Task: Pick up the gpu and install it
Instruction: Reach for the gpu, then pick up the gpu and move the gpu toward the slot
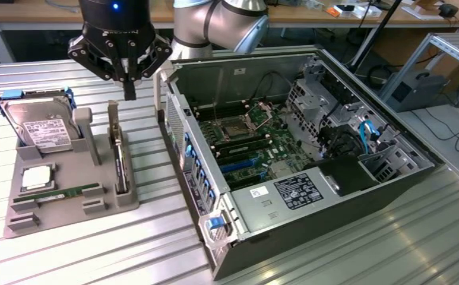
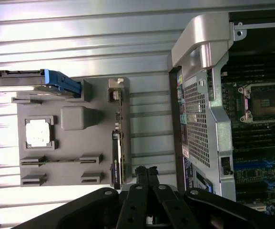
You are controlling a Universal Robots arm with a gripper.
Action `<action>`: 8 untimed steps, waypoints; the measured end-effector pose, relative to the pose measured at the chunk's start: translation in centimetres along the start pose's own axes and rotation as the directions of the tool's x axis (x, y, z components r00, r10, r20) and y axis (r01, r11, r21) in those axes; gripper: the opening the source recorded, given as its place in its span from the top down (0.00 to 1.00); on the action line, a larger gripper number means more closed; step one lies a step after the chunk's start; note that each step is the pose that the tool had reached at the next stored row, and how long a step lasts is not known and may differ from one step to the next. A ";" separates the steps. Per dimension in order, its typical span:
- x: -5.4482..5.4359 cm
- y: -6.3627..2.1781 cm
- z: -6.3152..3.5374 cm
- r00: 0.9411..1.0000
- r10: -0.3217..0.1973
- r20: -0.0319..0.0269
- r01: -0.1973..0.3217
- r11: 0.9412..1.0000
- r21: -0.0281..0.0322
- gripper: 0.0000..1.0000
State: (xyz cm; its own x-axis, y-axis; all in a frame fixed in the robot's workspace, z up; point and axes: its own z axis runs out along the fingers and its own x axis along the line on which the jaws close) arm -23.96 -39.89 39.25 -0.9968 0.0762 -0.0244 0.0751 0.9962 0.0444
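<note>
The gpu [image 1: 119,163] is a thin black card standing on edge in a slot of the grey holder tray [image 1: 94,178], its silver bracket [image 1: 113,116] pointing up. My gripper [image 1: 129,90] hangs above the tray, well up and off to the right, apart from the card. Its fingers are shut together with nothing between them. In the wrist view the gpu [image 2: 117,148] shows edge-on on the tray [image 2: 70,157], and my gripper [image 2: 146,172] sits beside the card's end, over the slatted table.
A silver hard drive [image 1: 46,126] in a blue caddy, a processor chip [image 1: 37,178] and a green memory stick [image 1: 65,193] share the tray. The open computer case [image 1: 324,178] lies at the exterior view's right, motherboard [image 1: 249,142] exposed. Its metal rear wall [image 2: 201,100] stands close to the tray.
</note>
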 end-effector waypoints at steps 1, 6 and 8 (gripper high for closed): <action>0.0 0.00 0.00 1.000 0.000 0.000 0.000 1.000 0.000 0.89; 0.0 0.00 0.00 1.000 0.000 0.000 0.000 1.000 0.000 0.89; 0.0 0.00 0.00 1.000 0.000 0.000 0.000 1.000 0.000 0.89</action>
State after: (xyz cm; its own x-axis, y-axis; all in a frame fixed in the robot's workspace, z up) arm -23.96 -39.89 39.25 -0.9968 0.0762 -0.0245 0.0751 0.9962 0.0444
